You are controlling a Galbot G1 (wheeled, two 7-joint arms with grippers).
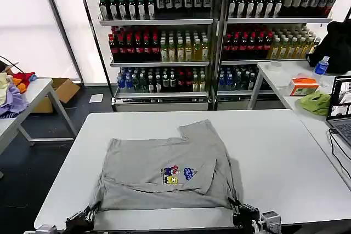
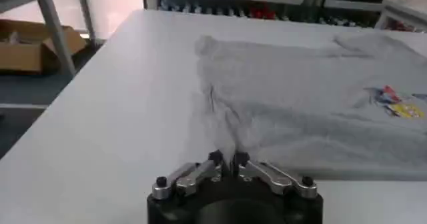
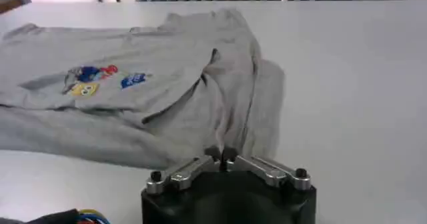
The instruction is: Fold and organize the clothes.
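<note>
While grippers pinch, shirt (image 1: 164, 168) nears table (image 1: 285, 157) edge.

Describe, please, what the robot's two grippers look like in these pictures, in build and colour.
Both look alike. The left gripper and the right gripper each have a rounded black body carrying two silver metal linkage arms with dark bolt heads, ending in small black fingertips. Beside the right gripper, a bundle of coloured wires shows at the edge of the wrist view.

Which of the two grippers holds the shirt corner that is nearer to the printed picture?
The right gripper; the print lies toward its side of the grey shirt.
</note>
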